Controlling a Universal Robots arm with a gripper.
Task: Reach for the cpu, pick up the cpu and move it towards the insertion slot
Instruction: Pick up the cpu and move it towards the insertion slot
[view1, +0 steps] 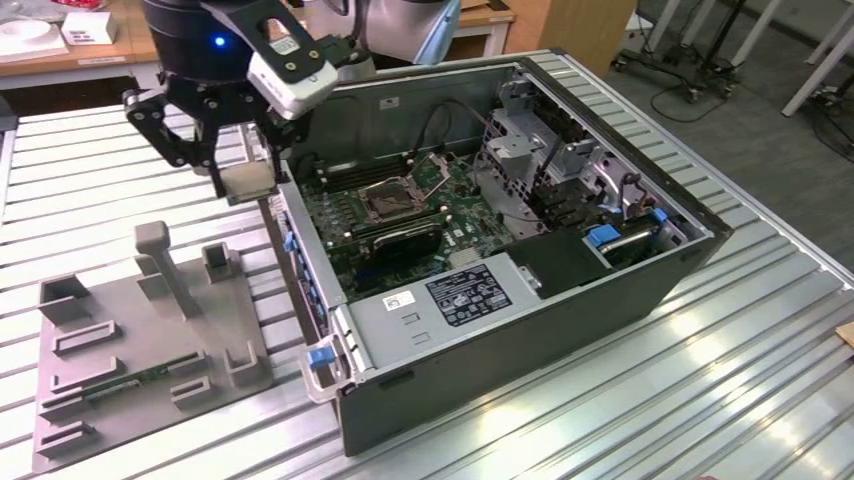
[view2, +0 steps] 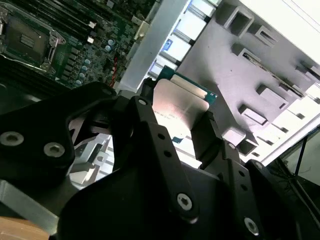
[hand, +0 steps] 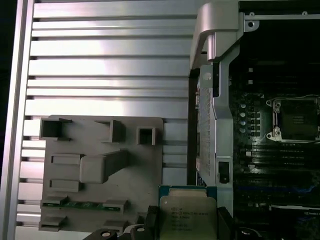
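My gripper (view1: 248, 184) is shut on the cpu (view1: 250, 181), a flat silvery chip with a thin green rim, and holds it in the air just outside the open computer case's wall on the exterior view's left. Both wrist views show the cpu (view2: 181, 106) (hand: 187, 215) clamped between the black fingers (view2: 207, 135). The insertion slot (view1: 394, 200), a shiny silver frame with a dark centre, sits on the green circuit board inside the case. It also appears in both wrist views, as the insertion slot (view2: 25, 42) (hand: 294, 118), apart from the chip.
A grey plastic tray (view1: 147, 345) with upright posts lies on the ribbed metal table, on the exterior view's left. A thin green memory stick (hand: 80, 204) rests in it. The case's wall (hand: 220, 100) stands between chip and board. Drive cages and cables (view1: 561, 180) fill the case's far side.
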